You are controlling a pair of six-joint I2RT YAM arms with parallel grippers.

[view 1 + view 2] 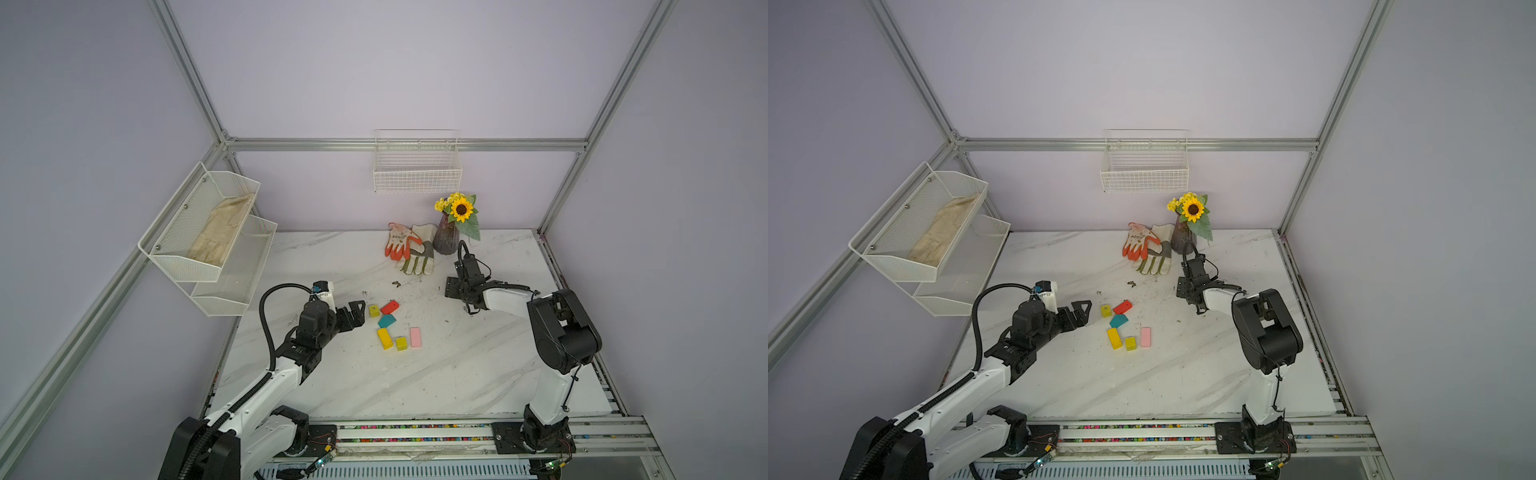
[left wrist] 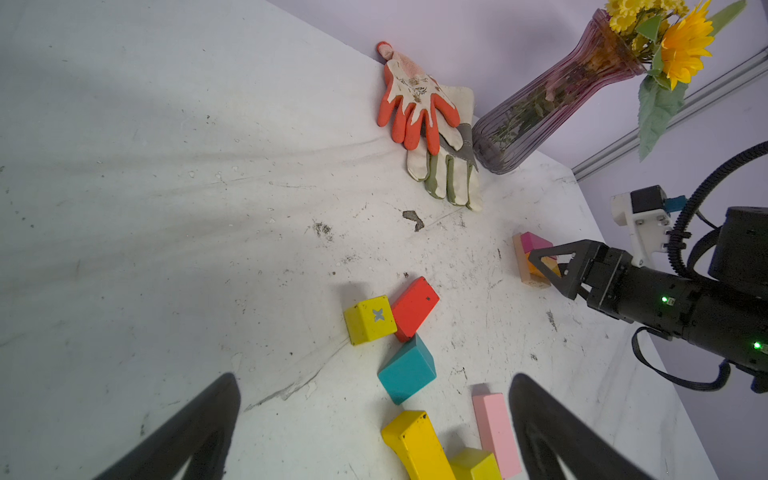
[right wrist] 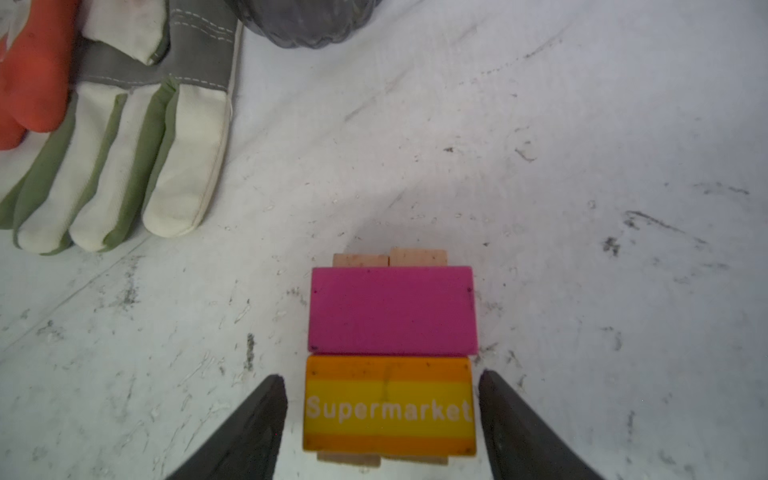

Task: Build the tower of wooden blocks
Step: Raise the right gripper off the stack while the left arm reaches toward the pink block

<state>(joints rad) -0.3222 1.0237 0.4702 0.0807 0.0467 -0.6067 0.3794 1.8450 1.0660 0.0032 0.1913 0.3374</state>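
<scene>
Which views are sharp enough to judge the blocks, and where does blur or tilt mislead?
Right wrist view: Supermarket block sharp, lettering readable; fingertips of the right claw blurred. Left wrist view: left claw soft-edged, vase looks slanted from camera tilt. In both top views: even light, faint shadows, loose blocks small.

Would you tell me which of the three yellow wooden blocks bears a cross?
The yellow wooden cube beside the red wooden bar: it shows a grey cross; the long yellow bar and other yellow cube show none.

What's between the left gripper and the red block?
The yellow cube with an X sits between the open left gripper and red block, seen in both top views.
</scene>
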